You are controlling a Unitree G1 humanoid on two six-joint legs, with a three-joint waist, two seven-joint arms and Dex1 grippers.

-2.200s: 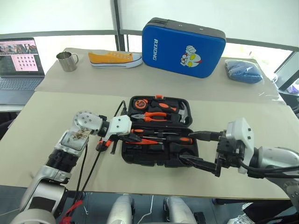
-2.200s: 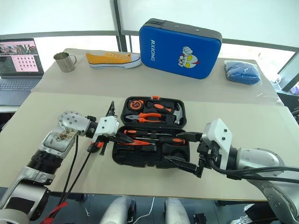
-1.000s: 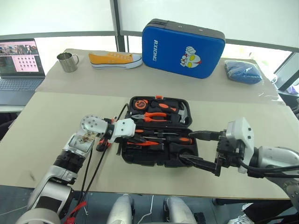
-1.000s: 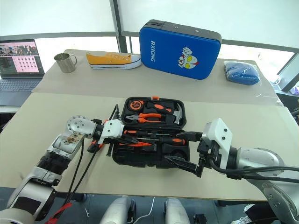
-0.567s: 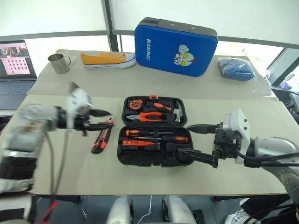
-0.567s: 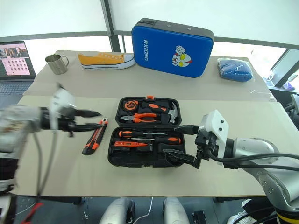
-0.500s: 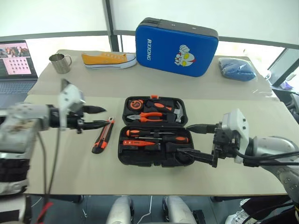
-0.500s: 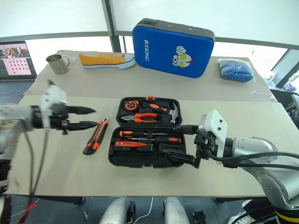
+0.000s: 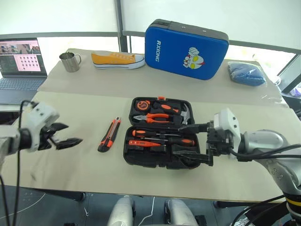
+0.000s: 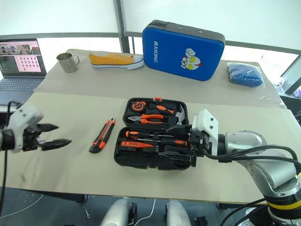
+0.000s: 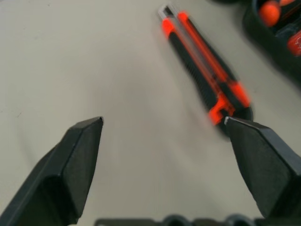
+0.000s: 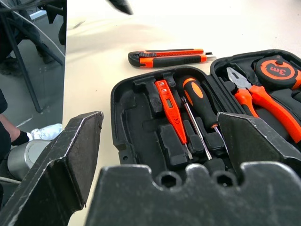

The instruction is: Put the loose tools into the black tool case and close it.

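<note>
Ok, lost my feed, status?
Both end effectors open, empty. Utility knife loose on table, left of open black tool case. Nothing in the way.

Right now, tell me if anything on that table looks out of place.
The utility knife lies loose on the table, left of the open tool case and apart from it, while the screwdrivers sit in their slots. Both the left gripper and the right gripper are open and empty.
</note>
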